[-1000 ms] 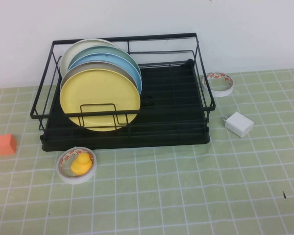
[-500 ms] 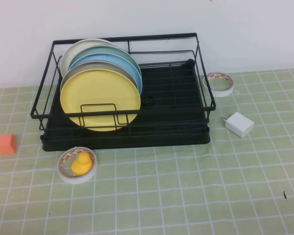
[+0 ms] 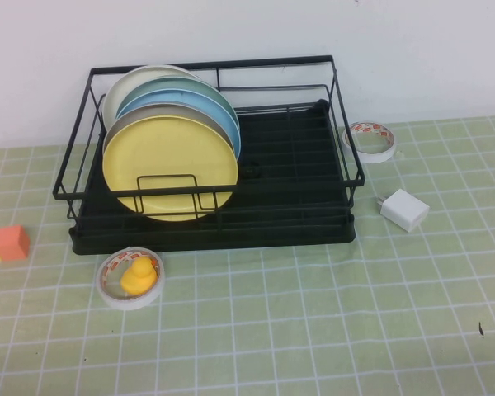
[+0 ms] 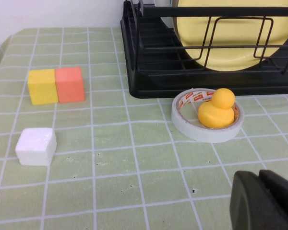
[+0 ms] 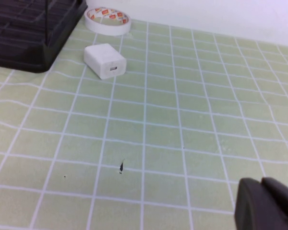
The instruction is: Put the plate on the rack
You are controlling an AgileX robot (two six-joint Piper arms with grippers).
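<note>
The yellow plate [image 3: 169,167] stands upright at the front of a row of plates in the left half of the black wire rack [image 3: 297,206]. A grey plate, a light-blue plate and paler ones stand behind it. The left wrist view shows the plate [image 4: 230,43] behind the rack's front wires [image 4: 149,72]. My left gripper [image 4: 260,184] is shut and empty, high over the mat in front of the rack's left corner. My right gripper [image 5: 262,186] is also shut and empty, over the mat to the right of the rack. Neither gripper shows in the high view.
A tape roll [image 3: 127,304] with a yellow toy duck [image 3: 135,275] inside lies just in front of the rack. Orange and yellow blocks [image 3: 4,244] and a white cube [image 4: 36,146] sit at the left. A white charger [image 3: 403,208] and a second tape roll [image 3: 370,140] lie right of the rack.
</note>
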